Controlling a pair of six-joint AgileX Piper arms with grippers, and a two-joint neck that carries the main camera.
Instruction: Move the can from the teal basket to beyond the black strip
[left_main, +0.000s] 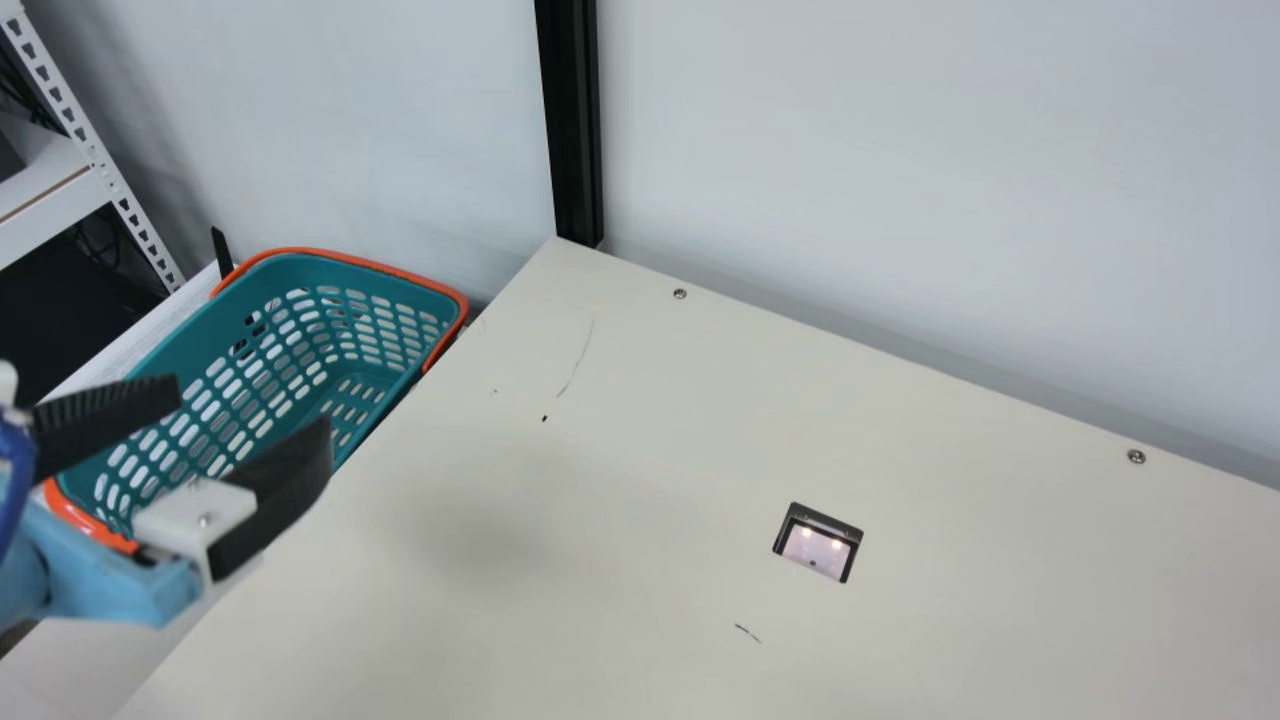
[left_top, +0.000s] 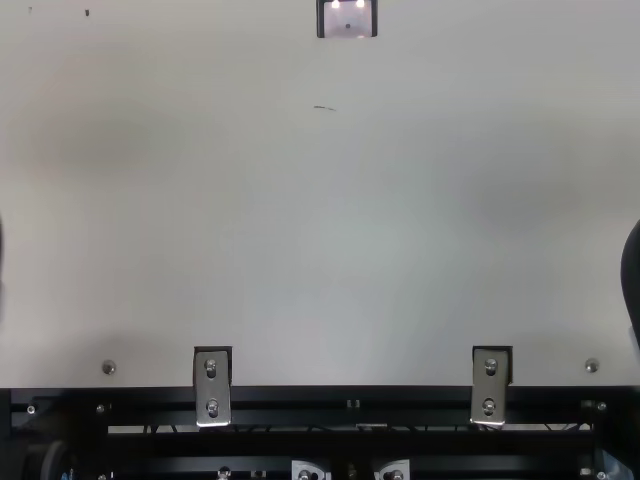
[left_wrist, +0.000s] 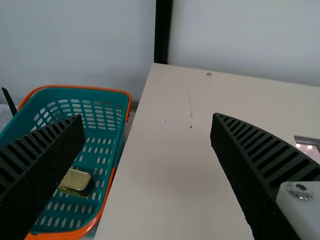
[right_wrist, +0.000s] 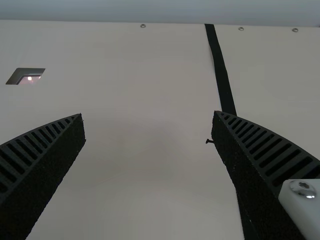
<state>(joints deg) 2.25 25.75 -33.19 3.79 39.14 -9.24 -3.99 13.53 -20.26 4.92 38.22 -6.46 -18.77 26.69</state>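
The teal basket (left_main: 205, 325) is smooth plastic with a soft sheen, its rim (left_main: 350, 258) a glossier orange plastic, and the can (left_wrist: 76, 179) has a shiny gold-toned metal face. The table (left_main: 700, 430) is smooth and matt, the brackets (left_top: 213, 388) are polished metal, and the black strip (right_wrist: 222, 77) looks matt and cloth-like. Left gripper (left_main: 253, 408) and right gripper (right_wrist: 148, 115) have matt black ribbed fingers.
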